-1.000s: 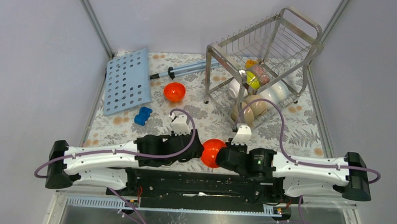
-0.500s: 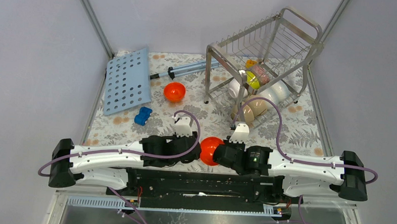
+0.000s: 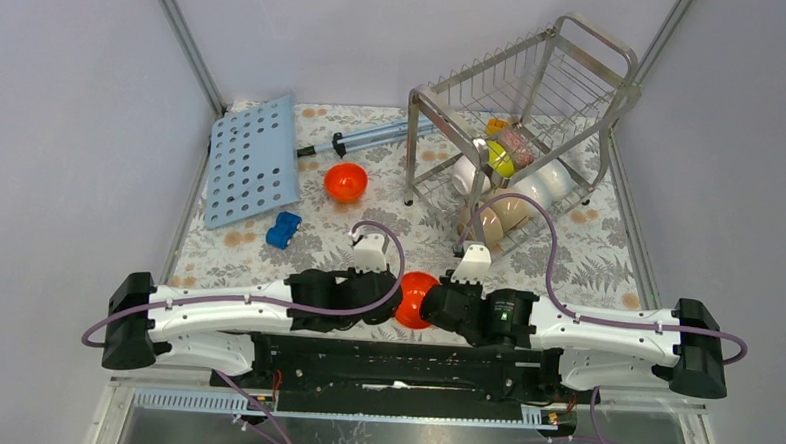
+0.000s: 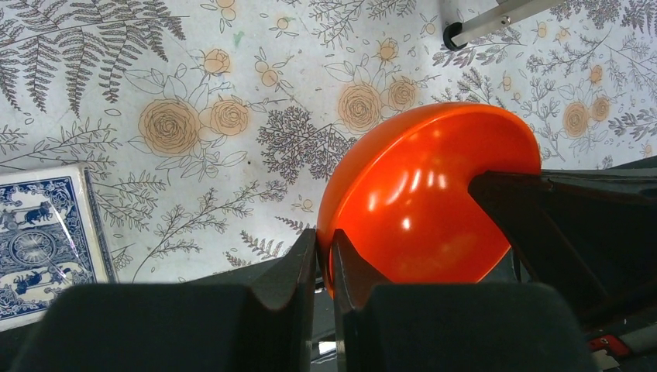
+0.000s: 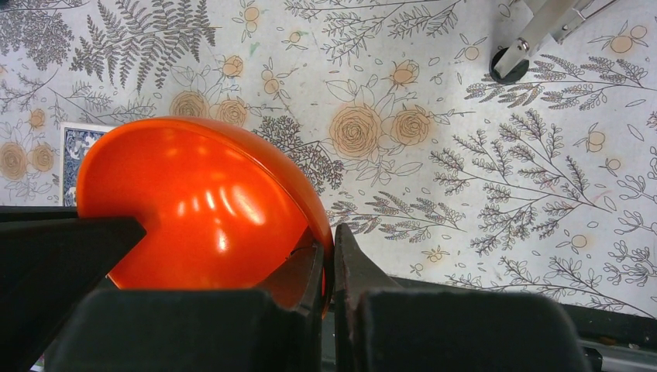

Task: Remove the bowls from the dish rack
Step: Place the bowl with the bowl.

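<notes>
Grey walls close in a table (image 3: 588, 251) spread with a floral cloth, and the action sits at its near edge, between the two arm bases. Both claws meet there on one orange bowl (image 3: 416, 299), which is tipped on its side. The left gripper (image 4: 325, 249) has its two fingers drawn together on the bowl's thin rim, with only the wall of the bowl between them. The right gripper (image 5: 328, 252) is clamped on the rim at the opposite side in the same way. Below the left wrist a blue-patterned card pack (image 4: 39, 240) lies flat on the cloth.

The bowl looks like glossy, light, stiff plastic. It should not crush or break, but its smooth skin is likely slippery. A pinch across the rim, one finger inside and one outside, seems the sound hold, since the domed outside offers nothing to grip. With both claws on it, I judge this a hand-over. If one side lets go too soon, the bowl could twist or drop.

Farther out, a blue toy (image 3: 283, 229) and a second orange bowl (image 3: 346, 182) rest on the cloth, near a light-blue perforated board (image 3: 252, 161). At the far right stands the dish rack (image 3: 576, 75). Its lower tier holds two beige bowls (image 3: 499, 215) and white bowls (image 3: 551, 179), which are probably heavier and more fragile and are best taken by the rim too.
</notes>
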